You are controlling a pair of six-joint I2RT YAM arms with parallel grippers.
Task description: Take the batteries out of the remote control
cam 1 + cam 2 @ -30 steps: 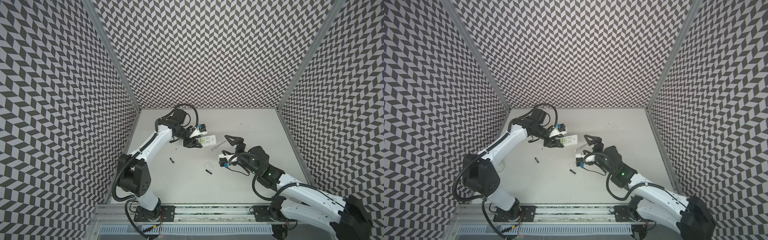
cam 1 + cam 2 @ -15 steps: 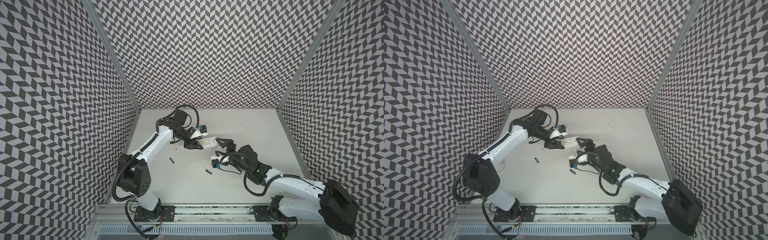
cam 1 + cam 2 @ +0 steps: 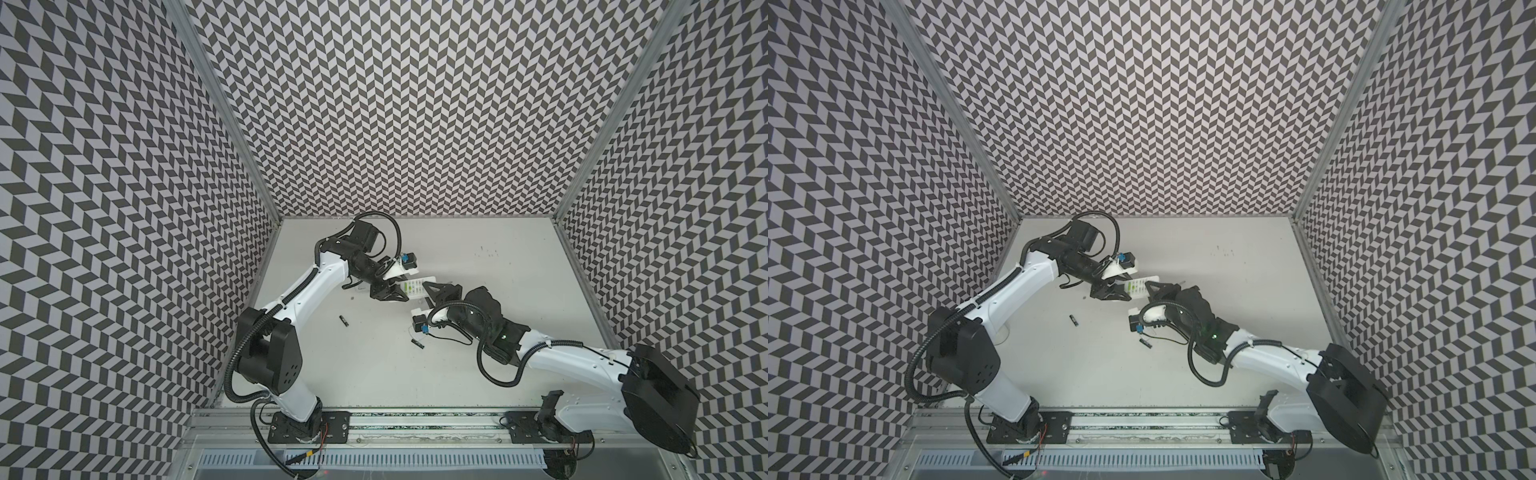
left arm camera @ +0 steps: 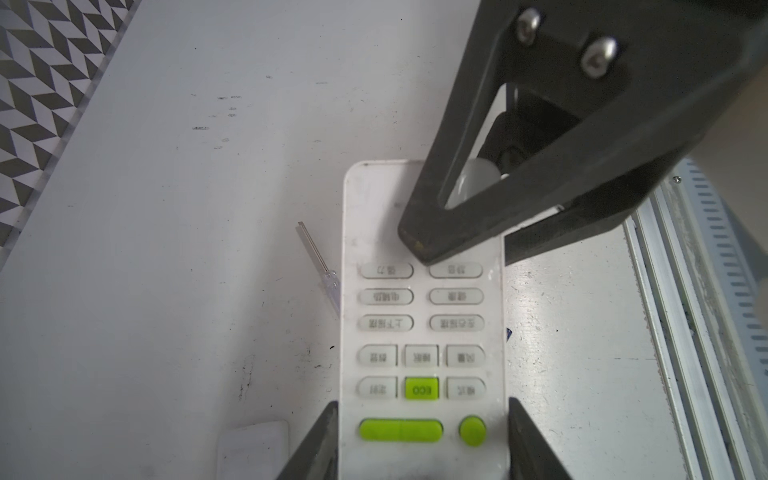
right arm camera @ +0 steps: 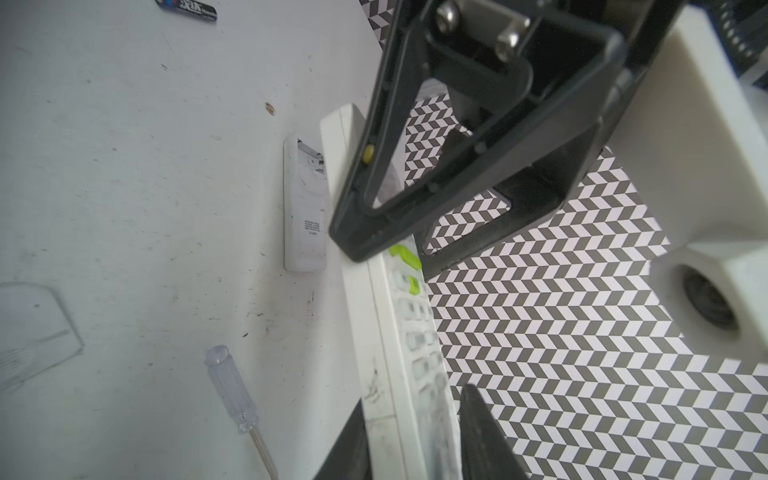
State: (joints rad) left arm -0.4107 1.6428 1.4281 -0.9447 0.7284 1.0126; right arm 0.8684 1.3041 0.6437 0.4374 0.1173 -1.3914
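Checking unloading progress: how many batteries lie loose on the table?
2. The left battery lies beside the left forearm; the right battery lies beside the right wrist camera. Others may be hidden.

1. I'm watching both top views looking steeply down from high over the front, wide, covering the whole table (image 3: 457, 374), with nearly identical framing.
2. Left wrist camera is pointing down, very close, at the button face of the remote (image 4: 419, 324).
3. Right wrist camera is sighting close along that remote's edge toward a patterned wall (image 5: 582, 374).
4. Both wrist views are sharing remote and screwdriver (image 4: 318, 266).
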